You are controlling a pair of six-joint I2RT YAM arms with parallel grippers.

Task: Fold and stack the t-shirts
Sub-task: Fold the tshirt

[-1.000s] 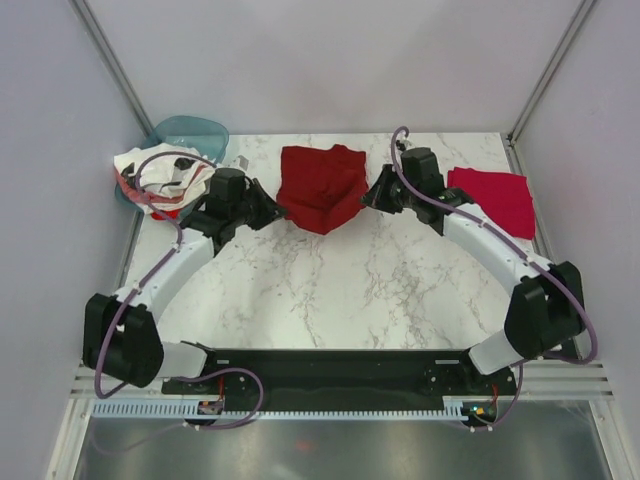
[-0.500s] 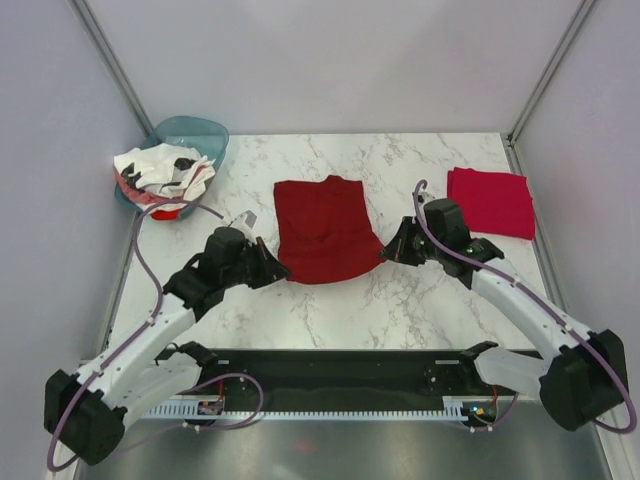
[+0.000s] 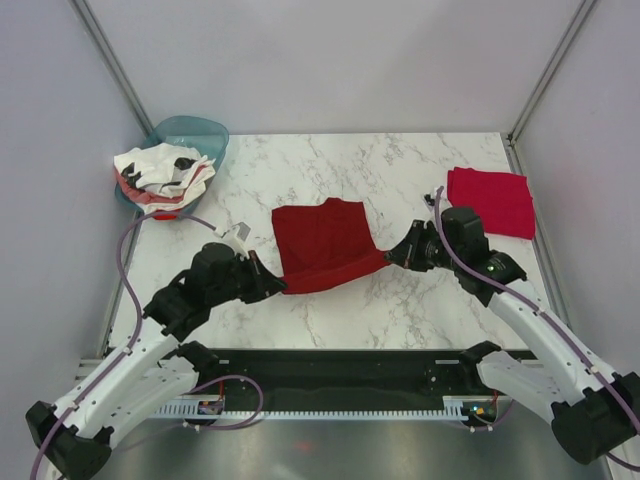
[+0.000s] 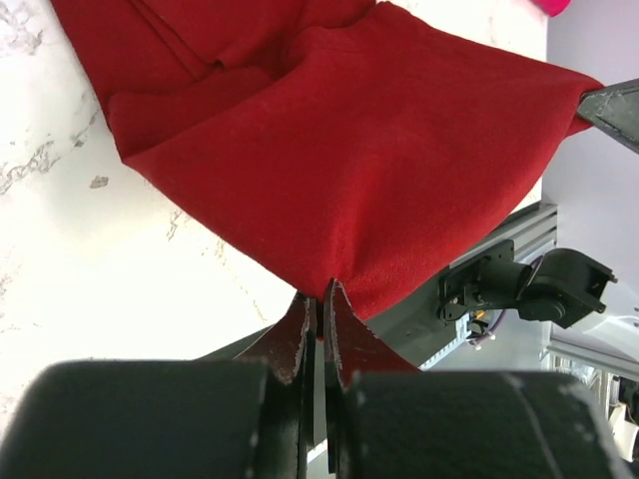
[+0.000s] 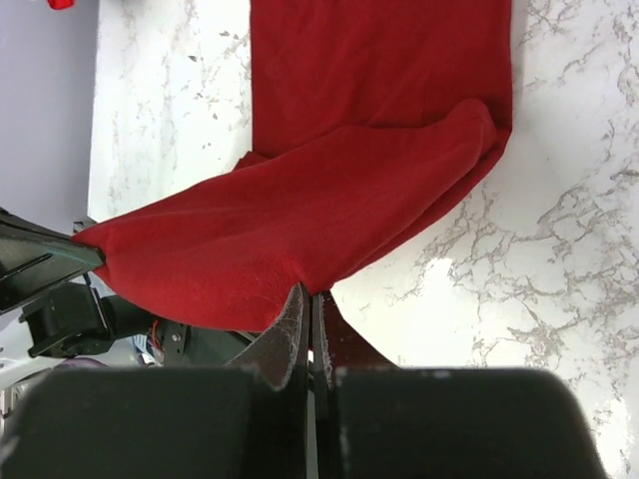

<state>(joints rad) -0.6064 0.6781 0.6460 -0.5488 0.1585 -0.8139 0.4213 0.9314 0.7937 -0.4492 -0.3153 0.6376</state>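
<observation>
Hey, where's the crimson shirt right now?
Top view: the crimson shirt lies flat at the far right of the table, just beyond the right tool, which is shut on the maroon shirt in the middle.

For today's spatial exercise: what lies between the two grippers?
A dark maroon-red cloth t-shirt, pinched at its corners by left gripper and right gripper; top view shows it.

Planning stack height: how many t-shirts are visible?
3 at least: maroon shirt in the centre, folded crimson shirt far right, white heap in the teal basin far left, which may hide more.
</observation>
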